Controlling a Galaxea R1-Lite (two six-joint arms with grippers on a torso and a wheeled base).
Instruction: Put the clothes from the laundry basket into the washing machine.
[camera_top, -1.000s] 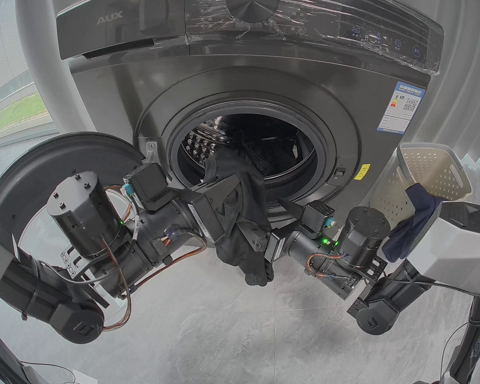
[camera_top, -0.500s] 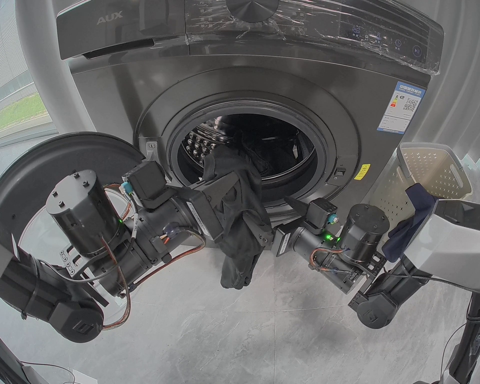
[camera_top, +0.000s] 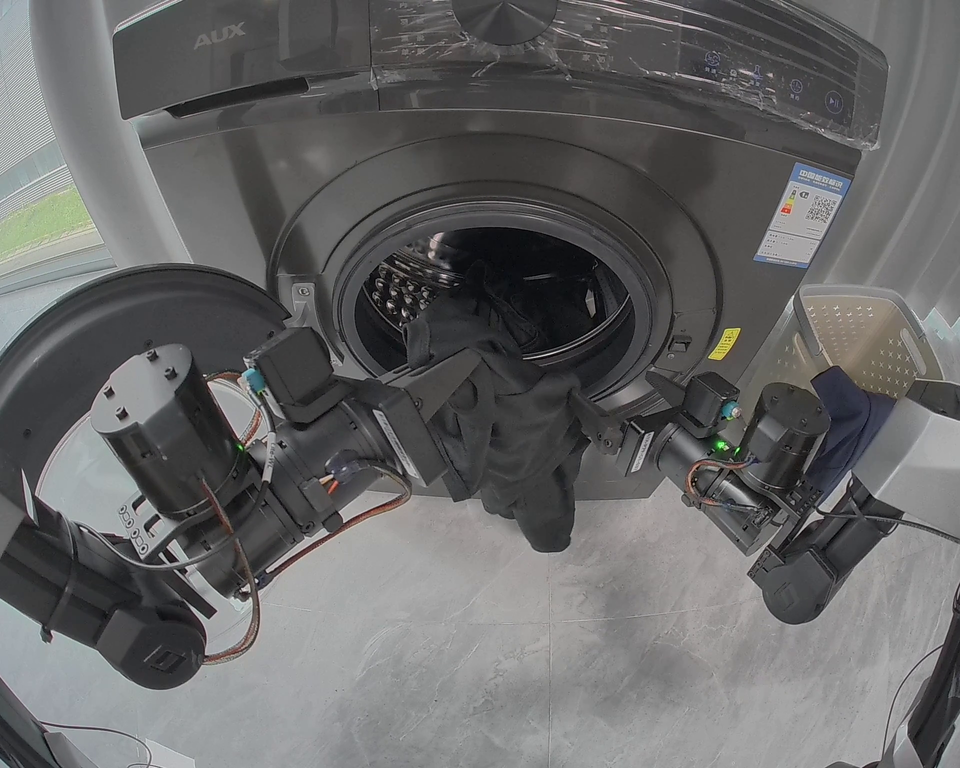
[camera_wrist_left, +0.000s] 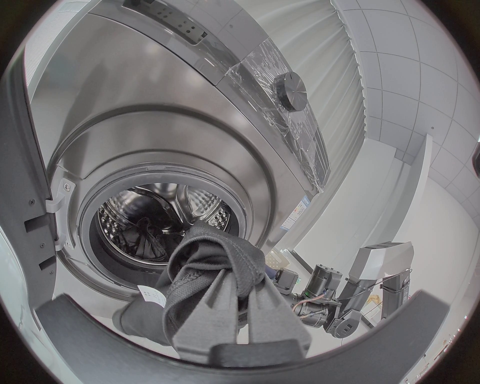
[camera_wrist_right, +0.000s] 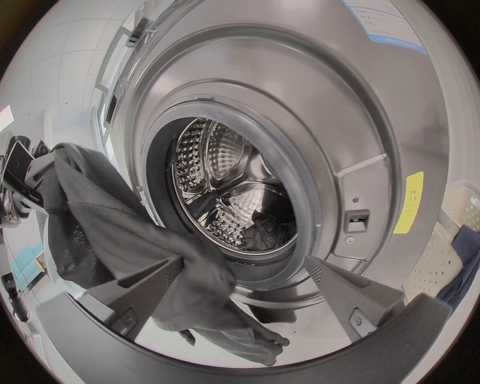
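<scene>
Because the black garment (camera_top: 515, 440) is soft, limp and light, it is seen hanging in loose folds from the left tool (camera_top: 455, 375), which is closed tight on a bunched fold just in front of the washing machine (camera_top: 700, 230), its tail drooping below the drum opening (camera_top: 500, 290) toward the floor. The right tool (camera_top: 622, 405) is spread wide with nothing gripped, though cloth is draped across one finger. Little force is likely needed. No shape will be kept, so the tail could drag on the rim unless it is gathered low and lifted in. A blue garment (camera_top: 845, 410) is left hanging over the laundry basket (camera_top: 870, 350), beside the machine.
</scene>
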